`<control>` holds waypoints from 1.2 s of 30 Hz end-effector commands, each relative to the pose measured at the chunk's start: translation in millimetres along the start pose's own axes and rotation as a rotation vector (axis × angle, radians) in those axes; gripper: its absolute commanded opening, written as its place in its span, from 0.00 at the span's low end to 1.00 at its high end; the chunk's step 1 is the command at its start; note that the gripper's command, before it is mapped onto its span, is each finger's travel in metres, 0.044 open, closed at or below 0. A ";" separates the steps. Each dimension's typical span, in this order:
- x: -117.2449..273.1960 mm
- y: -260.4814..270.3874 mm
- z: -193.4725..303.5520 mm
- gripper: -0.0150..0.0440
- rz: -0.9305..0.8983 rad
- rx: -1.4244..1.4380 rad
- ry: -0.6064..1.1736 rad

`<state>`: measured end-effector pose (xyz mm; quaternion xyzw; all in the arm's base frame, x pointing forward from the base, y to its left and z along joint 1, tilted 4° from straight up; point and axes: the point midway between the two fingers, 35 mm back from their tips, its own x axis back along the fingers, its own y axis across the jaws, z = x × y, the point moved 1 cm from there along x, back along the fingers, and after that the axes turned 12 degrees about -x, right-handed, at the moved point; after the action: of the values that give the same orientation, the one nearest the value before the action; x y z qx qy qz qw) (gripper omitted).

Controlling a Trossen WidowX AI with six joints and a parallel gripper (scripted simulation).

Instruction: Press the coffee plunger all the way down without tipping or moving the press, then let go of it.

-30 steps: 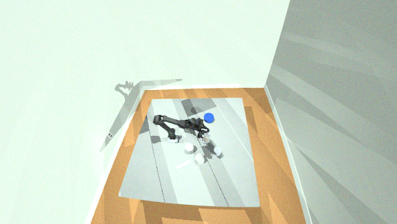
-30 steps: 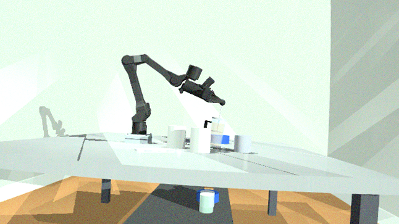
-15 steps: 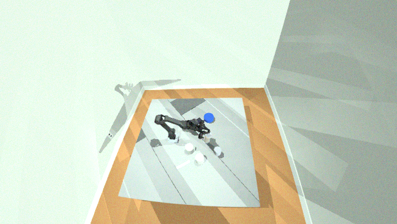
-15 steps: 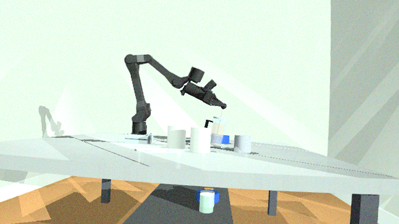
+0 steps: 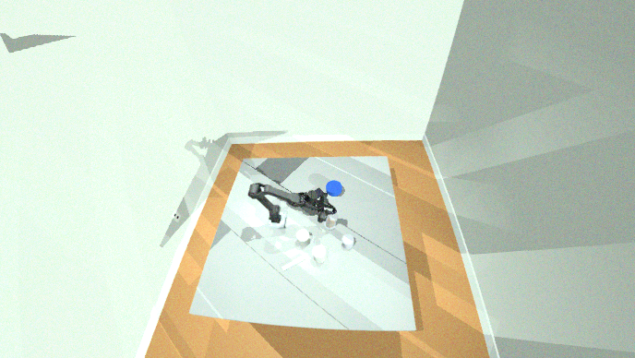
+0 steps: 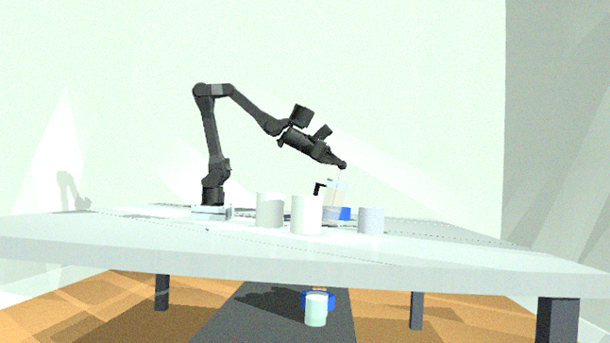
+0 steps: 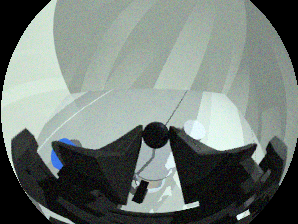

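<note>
Top: hand (image 5: pixel 330 213) poised over the coffee press (image 5: pixel 330 222) on the bench (image 5: pixel 369 286), near a blue disc (image 5: pixel 334 187). Exterior: clenched on the plunger knob (image 6: pixel 342 165), thin rod leading down to the upright press (image 6: pixel 335 200) behind white cylinders. Wrist: dark knob (image 7: pixel 156 135) gripped between both fingers.

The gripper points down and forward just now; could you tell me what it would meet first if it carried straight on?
Probably the coffee press: the gripper, shut on the plunger knob, hangs just above it. Since it points aslant, it might pass beyond the rim; depth is unclear.
</note>
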<state>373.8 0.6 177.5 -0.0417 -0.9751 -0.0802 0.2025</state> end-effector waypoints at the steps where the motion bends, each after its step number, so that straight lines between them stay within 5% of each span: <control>1: -7.3 -4.6 21.1 0.45 0.016 0.012 0.070; 36: -11.6 -3.5 17.1 0.45 0.015 0.012 0.070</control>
<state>378.3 0.3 169.5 -0.0435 -0.9719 -0.0788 0.2173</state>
